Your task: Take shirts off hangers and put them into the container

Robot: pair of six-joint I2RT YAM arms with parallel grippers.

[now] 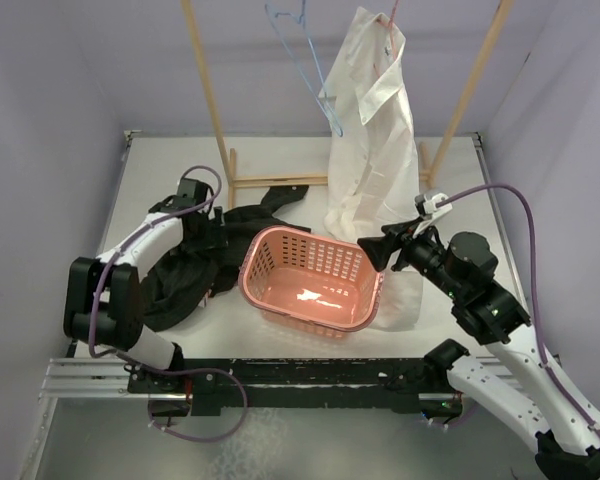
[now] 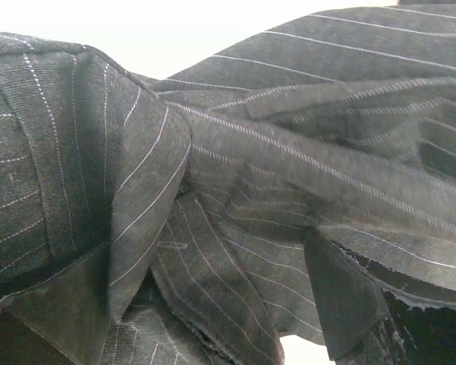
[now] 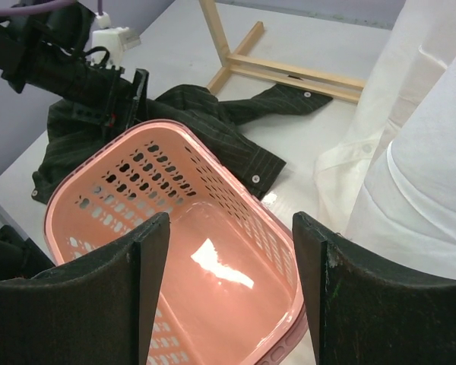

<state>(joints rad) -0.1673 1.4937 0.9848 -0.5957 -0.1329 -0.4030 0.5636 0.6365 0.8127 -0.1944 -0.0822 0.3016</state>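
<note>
Hanging on the pink hanger (image 1: 391, 18) at the far side, the white shirt (image 1: 365, 150) drapes down until its hem lies on the tabletop (image 1: 180, 170) just right of the basket (image 1: 246, 272). Just left of it the blue hanger (image 1: 315, 75) hangs bare. The black shirt (image 1: 175, 285) lies heaped on the tabletop left of the basket, with one sleeve stretched toward the foot of the wooden rack (image 1: 280, 181) and its folds touching the basket's left rim. The left claw (image 1: 215, 232) is down on that heap beside the rim. Pinstriped cloth fills its camera, but it stands wide open and is not gripping. The right claw (image 3: 232, 228) hovers at the basket's right rim, its fingers well apart with nothing between them.
</note>
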